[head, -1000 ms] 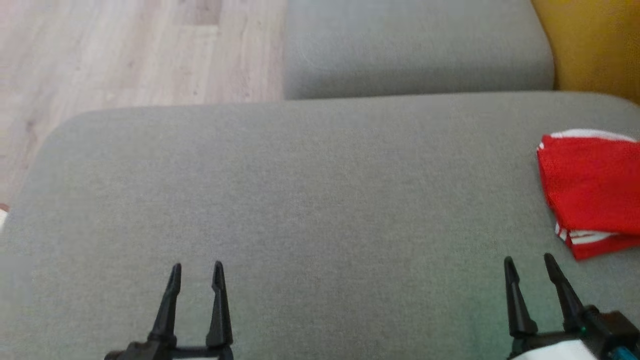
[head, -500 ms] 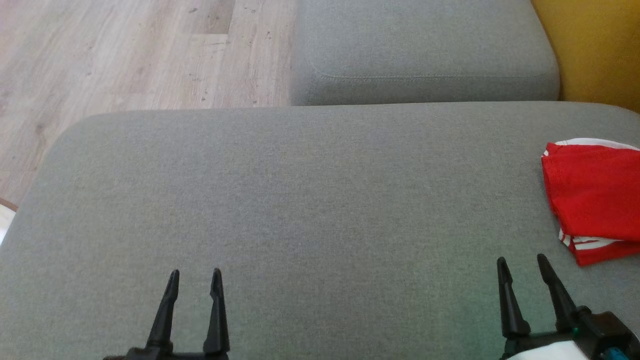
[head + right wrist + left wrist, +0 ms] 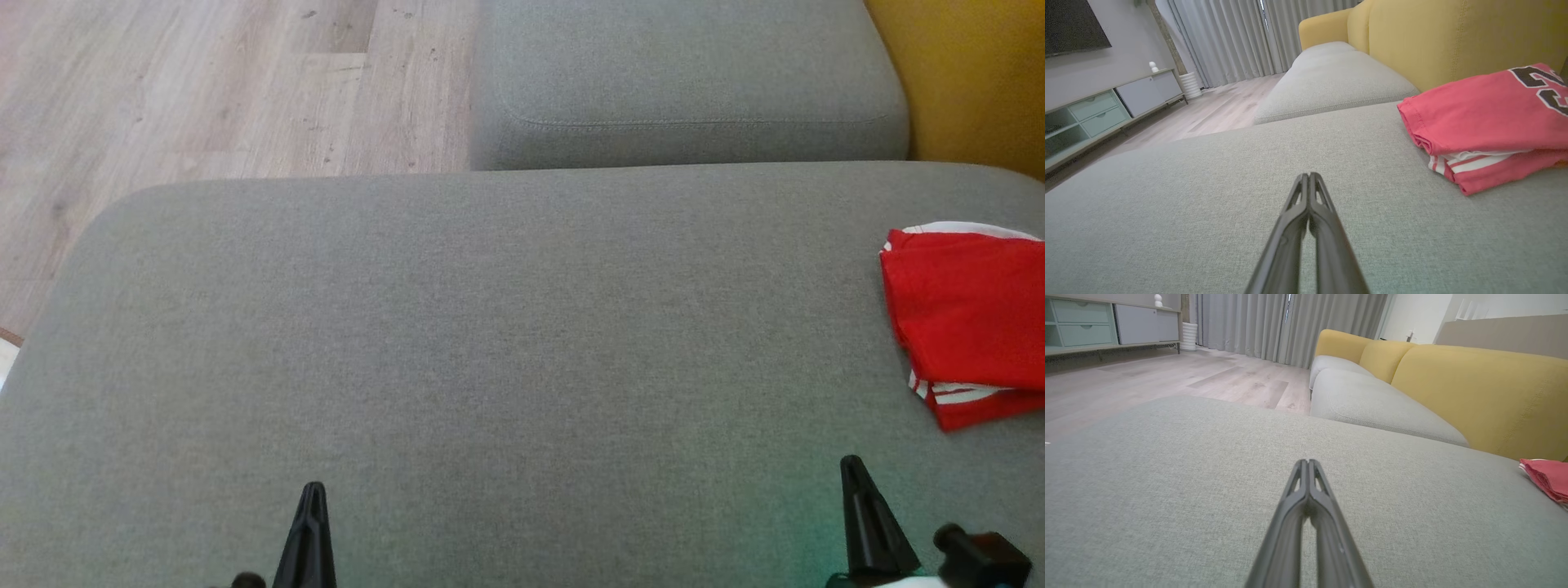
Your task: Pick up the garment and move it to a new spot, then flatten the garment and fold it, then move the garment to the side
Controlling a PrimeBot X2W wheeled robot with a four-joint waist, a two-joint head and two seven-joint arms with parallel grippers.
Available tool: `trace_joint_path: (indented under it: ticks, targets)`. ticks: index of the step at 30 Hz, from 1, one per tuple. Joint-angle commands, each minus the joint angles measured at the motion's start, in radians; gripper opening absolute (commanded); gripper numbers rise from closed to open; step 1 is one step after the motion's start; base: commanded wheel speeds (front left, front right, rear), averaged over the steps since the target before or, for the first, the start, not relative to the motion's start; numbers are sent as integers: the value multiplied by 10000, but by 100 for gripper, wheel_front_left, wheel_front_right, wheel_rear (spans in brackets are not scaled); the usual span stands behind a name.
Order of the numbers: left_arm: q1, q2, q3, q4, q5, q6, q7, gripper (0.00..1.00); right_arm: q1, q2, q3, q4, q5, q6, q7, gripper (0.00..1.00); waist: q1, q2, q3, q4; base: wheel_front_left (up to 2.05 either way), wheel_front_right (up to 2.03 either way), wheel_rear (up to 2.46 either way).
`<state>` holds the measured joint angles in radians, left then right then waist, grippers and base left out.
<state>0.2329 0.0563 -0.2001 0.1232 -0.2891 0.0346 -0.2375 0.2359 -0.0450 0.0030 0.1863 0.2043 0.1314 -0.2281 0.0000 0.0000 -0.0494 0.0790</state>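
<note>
Red shirt (image 3: 971,318) cut off at right edge, head & both wrist views; its black print (image 3: 1541,85) partly out of frame; fingers (image 3: 869,523) cropped at btm edge

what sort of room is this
Most likely a home living room: a sofa with grey seats and yellow backs, floor-length grey curtains, and a low cabinet by a wall-mounted TV.
</note>
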Motion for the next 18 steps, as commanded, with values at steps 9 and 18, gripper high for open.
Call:
trace_joint_path:
  ticks: [9,18]
  targets:
    - [-597,99,244,-111,-1285,-158,208,0,-607,-119,-23,-203,1369,-1,229,0,0,0,43,-65,0,0,0]
    - [-842,148,400,27,-2362,-290,418,0,-842,-161,-53,-139,2492,-2,444,0,0,0,83,-126,0,0,0]
